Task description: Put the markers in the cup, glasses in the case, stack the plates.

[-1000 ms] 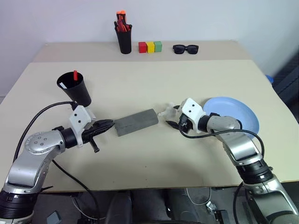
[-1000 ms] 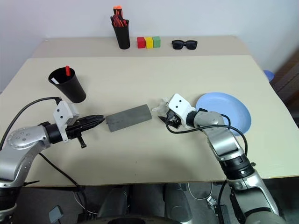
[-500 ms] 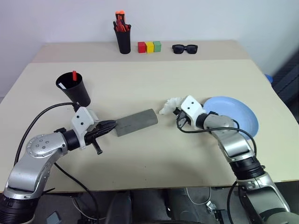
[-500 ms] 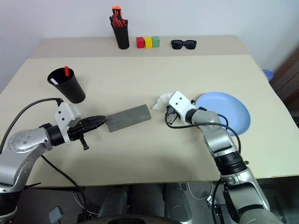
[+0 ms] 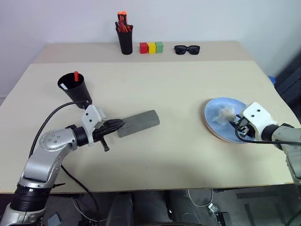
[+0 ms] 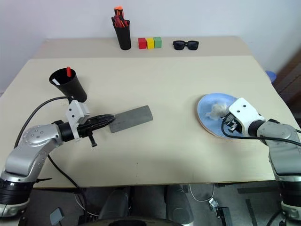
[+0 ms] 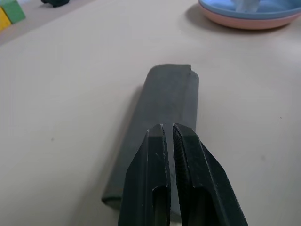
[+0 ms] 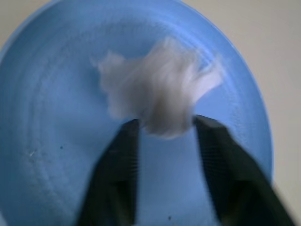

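1. The left gripper (image 7: 168,141) has its fingers pressed together on nothing. Their tips sit at the near end of the grey case (image 5: 138,123), touching it or just above it; which, I cannot tell.
2. The case lies closed on the tabletop (image 5: 155,84), its long axis running from the left gripper's tips away toward the plates, almost in line with the way those fingers point. From the left wrist view the case stretches straight ahead of the fingers.
3. The right gripper (image 8: 164,155) hovers over the light blue plate (image 5: 211,123), fingers spread apart with a white crumpled wad (image 8: 157,89) between them, at their tips. Whether the wad is pinched or lies loose on the plate is unclear.
4. The blue plate rests on the salmon pink plate (image 7: 244,21), whose rim shows beneath it, so the stack looks done.
5. The black cup (image 5: 75,89) stands beyond the left arm, a red-ended marker (image 5: 75,75) upright in it. A pale strip by the rim may be the second marker.
6. The wire-framed glasses are not to be made out; they may be inside the closed case.
7. Judged from this, the left arm is much the nearer to the case, and any push along its pointing line would slide the case lengthwise toward the plates.
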Action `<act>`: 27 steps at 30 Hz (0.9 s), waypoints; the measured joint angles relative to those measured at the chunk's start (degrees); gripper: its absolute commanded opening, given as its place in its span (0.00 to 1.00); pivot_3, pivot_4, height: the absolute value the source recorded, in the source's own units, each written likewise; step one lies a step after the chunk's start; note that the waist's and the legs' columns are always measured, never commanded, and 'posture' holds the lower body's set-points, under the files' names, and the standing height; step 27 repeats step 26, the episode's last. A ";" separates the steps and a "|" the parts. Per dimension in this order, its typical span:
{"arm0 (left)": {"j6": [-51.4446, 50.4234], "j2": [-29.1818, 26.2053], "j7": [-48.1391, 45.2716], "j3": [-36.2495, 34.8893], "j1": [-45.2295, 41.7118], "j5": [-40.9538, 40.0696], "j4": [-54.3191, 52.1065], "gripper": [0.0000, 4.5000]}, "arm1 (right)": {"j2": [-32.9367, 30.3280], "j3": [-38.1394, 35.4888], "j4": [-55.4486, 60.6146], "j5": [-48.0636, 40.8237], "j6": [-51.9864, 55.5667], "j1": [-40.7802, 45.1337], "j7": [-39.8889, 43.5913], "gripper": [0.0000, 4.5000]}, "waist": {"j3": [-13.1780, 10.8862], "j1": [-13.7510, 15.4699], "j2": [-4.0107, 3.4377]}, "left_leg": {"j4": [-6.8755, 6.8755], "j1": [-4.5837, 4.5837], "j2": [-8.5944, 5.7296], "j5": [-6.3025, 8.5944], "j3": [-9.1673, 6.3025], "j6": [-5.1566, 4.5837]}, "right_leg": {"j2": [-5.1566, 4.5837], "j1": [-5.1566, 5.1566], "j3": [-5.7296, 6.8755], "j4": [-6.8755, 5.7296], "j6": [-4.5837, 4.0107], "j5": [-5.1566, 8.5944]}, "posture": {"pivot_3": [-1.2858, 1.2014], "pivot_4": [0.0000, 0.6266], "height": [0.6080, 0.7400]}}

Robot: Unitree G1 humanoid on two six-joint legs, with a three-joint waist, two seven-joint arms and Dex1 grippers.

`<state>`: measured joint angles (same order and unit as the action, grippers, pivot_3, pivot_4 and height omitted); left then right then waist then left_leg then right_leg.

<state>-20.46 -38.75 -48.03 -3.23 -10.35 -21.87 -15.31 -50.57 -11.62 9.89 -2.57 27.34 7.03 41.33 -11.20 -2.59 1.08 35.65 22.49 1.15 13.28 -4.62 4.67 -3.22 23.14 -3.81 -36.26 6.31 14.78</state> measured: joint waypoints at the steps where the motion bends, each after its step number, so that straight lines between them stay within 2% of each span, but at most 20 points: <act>1: 0.19 0.48 0.66 -0.06 -0.36 0.13 0.64 0.05 | 0.03 -0.04 0.00 -0.18 -1.25 0.16 0.12 0.64 | 0.00 -0.08 0.00 | 0.00 -0.01 0.00 0.00 0.00 0.00 | 0.00 -0.01 0.00 -0.01 0.00 0.00 | 0.52 0.24 1.00; 5: 1.29 0.44 3.67 -4.54 0.96 0.43 2.34 0.05 | 0.22 0.45 -0.05 -2.23 -6.18 1.01 2.53 0.64 | 0.00 -0.11 0.00 | -0.04 -0.02 0.02 0.00 -0.01 -0.01 | 0.02 0.01 0.00 -0.02 0.02 0.00 | 0.52 0.24 1.00; 9: 2.73 -1.46 5.46 -10.51 7.84 1.74 2.92 0.05 | 3.01 1.87 -3.35 -5.27 -9.03 6.63 4.62 0.64 | -0.01 -0.36 0.01 | -0.04 -0.02 0.03 0.01 0.00 -0.02 | 0.02 0.01 -0.01 -0.01 0.01 0.01 | 0.52 0.24 1.00; 14: 3.88 -1.31 7.75 -20.59 20.05 2.47 1.57 0.05 | 7.31 3.42 -10.34 -10.64 -9.10 14.44 9.16 0.64 | -0.02 -0.39 0.05 | -0.04 -0.01 0.05 0.01 0.00 -0.02 | 0.01 0.01 -0.02 0.00 -0.01 0.01 | 0.52 0.24 1.00; 17: 3.18 -0.53 9.08 -25.23 23.77 1.25 -1.50 0.05 | 8.79 4.56 -15.74 -11.34 -9.66 17.62 10.58 0.64 | -0.02 0.24 0.05 | 0.01 0.01 0.04 0.02 0.01 -0.02 | -0.01 -0.03 -0.02 0.02 -0.02 0.01 | 0.52 0.24 1.00; 21: 1.74 0.58 10.58 -28.39 26.46 -0.13 -6.37 0.05 | 9.85 6.41 -22.76 -10.45 -12.95 21.26 11.17 0.64 | -0.01 0.19 0.06 | 0.02 -0.01 0.01 0.02 0.03 -0.02 | -0.03 -0.06 -0.02 0.05 -0.02 0.01 | 0.52 0.24 1.00; 27: 0.11 2.96 13.65 -28.41 27.55 -0.03 -10.17 0.05 | 11.16 8.15 -30.00 -8.43 -16.28 22.89 10.90 0.64 | -0.01 0.04 0.06 | -0.03 -0.02 0.03 0.02 0.03 -0.02 | -0.01 -0.03 -0.02 0.03 -0.02 0.01 | 0.52 0.24 1.00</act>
